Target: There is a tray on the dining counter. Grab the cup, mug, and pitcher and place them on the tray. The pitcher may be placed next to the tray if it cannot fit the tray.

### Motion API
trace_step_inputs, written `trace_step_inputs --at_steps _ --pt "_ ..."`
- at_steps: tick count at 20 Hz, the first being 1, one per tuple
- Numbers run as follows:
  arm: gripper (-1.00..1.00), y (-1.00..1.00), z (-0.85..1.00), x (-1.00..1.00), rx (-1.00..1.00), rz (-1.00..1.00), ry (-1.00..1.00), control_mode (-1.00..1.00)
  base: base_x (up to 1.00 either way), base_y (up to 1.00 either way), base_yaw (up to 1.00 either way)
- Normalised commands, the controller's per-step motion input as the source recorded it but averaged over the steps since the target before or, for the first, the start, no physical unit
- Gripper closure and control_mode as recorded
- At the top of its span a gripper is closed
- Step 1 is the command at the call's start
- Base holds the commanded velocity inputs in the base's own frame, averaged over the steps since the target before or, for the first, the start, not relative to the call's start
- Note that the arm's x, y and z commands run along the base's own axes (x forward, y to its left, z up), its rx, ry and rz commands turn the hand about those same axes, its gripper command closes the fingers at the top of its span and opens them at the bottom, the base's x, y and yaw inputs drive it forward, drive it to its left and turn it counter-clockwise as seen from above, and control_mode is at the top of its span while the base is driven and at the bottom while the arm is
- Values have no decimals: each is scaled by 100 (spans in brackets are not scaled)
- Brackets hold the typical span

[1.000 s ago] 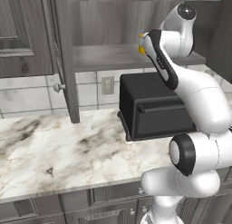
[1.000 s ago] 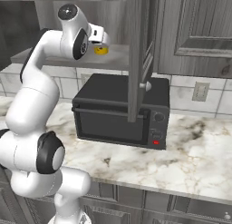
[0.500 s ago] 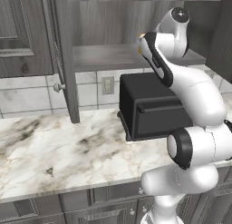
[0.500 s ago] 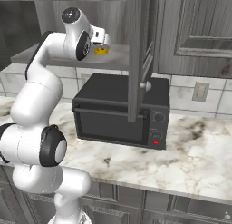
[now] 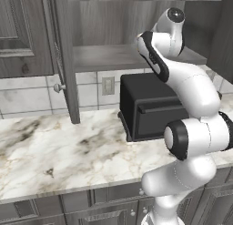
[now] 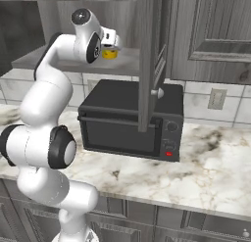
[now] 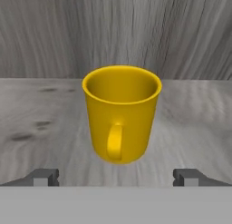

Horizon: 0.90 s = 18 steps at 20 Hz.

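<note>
No writing shows anywhere. The mug (image 7: pixel 121 113) is golden-yellow, squat, upright on the grey wooden shelf (image 7: pixel 36 128), handle facing the gripper (image 7: pixel 116 177), whose jaws stand wide apart, empty.

Home kitchen, worktop against the wall.
You face a veined marble worktop (image 5: pixel 59 151) backed by white wall tiles (image 5: pixel 27 99), a black toaster oven on it, grey wood cabinets (image 6: pixel 211 30) above, drawers below, a wall outlet (image 5: pixel 108 85).
</note>
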Motion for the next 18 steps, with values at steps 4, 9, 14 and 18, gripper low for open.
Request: trace_step_inputs --at_steps 4,9,14,18 --pt "-100 0 0 21 0 0 0 -100 0 0 0" --pt "-100 0 0 20 0 0 0 -100 0 0 0" --pt "-100 0 0 20 0 0 0 -100 0 0 0" --pt "-100 0 0 16 0 0 0 -100 0 0 0"
